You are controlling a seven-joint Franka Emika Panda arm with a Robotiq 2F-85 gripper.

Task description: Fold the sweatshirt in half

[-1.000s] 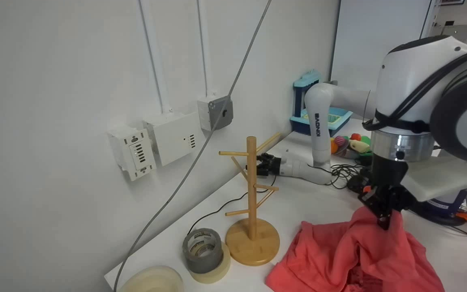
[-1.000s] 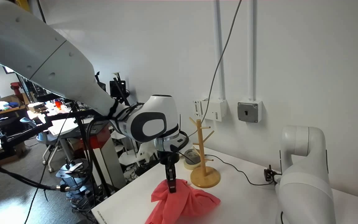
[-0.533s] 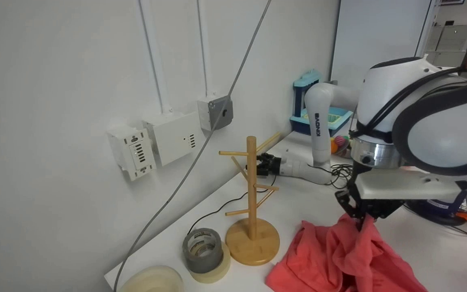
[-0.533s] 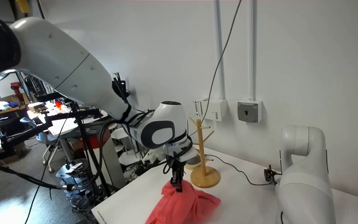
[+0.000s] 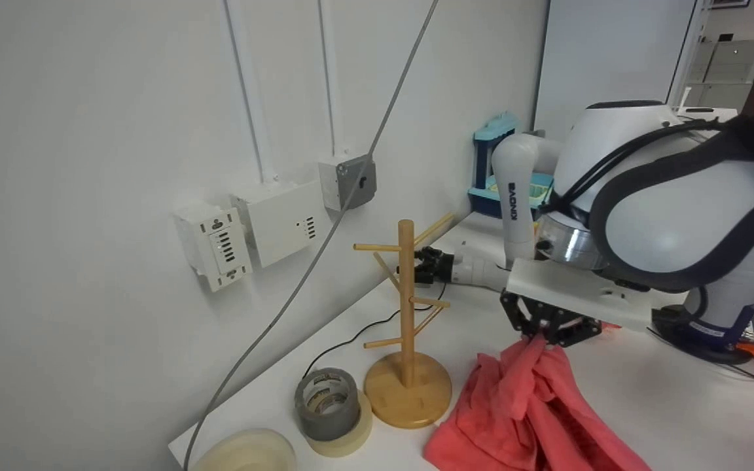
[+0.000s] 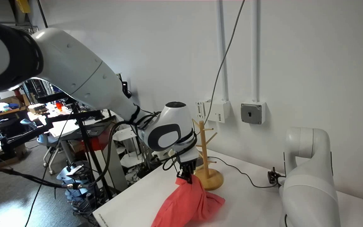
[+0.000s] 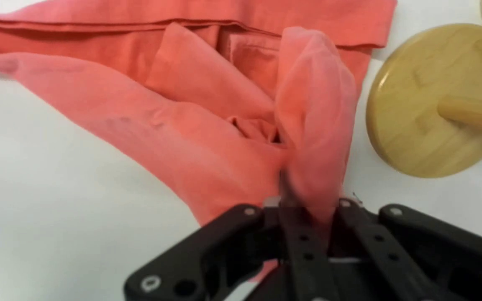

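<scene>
White table [image 6: 247, 205] beside a pale wall [image 6: 169, 56], glossy grey floor [image 6: 11, 198].

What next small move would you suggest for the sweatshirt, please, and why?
Perhaps carry the closed claw over the low part of the sweatshirt: the claw grips a raised bunch, while the rest lies wrinkled on the table, so the fold looks unfinished.

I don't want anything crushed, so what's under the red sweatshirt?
The white table shows around the sweatshirt and bears its lower part, while the gripper holds another part up. Whether anything else lies beneath is hidden by the sweatshirt itself.
</scene>
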